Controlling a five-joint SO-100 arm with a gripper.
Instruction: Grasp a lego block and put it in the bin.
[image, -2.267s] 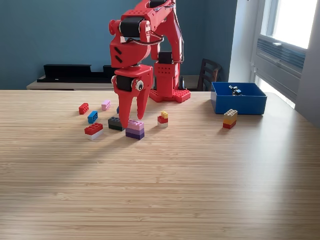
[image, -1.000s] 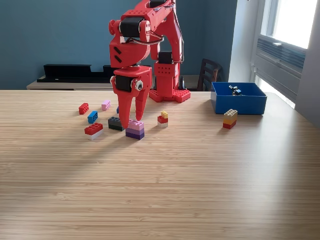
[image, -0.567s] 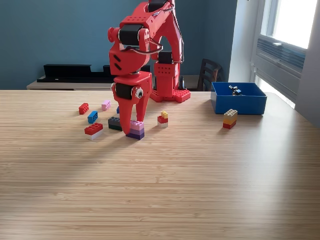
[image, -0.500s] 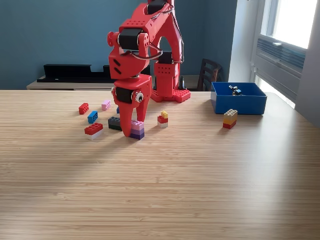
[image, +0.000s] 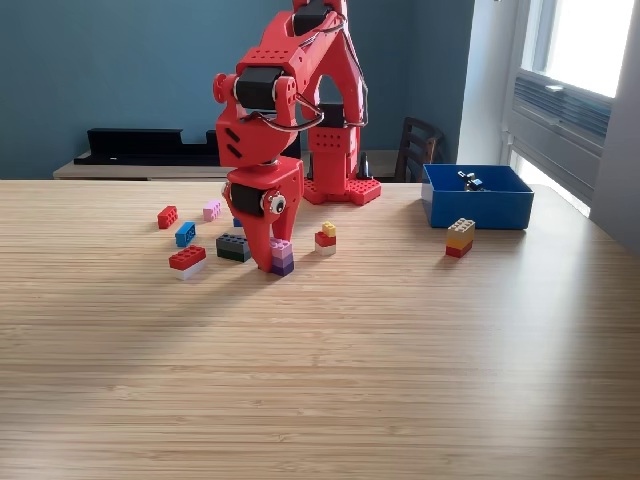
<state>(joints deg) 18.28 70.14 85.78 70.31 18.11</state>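
The wooden desk (image: 400, 360) fills the lower part of the exterior view and carries every item noted here. The red arm (image: 300, 90) stands on its base at the far edge, bent forward and down toward the near side. The bin (image: 478, 205), blue and open-topped, sits toward the exterior view's right near the far edge, well apart from the arm's working end; small dark items lie inside it, too small to identify. The gripper (image: 274, 255) points straight down with its tips at the desk surface, closed on the pink-and-purple block (image: 282, 257), which shows between the fingers on the exterior view's right side of the tips. Loose blocks lie to the exterior view's left of the gripper: a dark grey block (image: 233, 247) just beside it, a red-and-white block (image: 187, 262), a blue block (image: 185, 234), a red block (image: 167, 216) and a pink block (image: 211, 210). A small yellow-red-white stack (image: 326, 238) stands just to the exterior view's right of the gripper. A tan-and-red stack (image: 460, 237) stands just in front of the bin.
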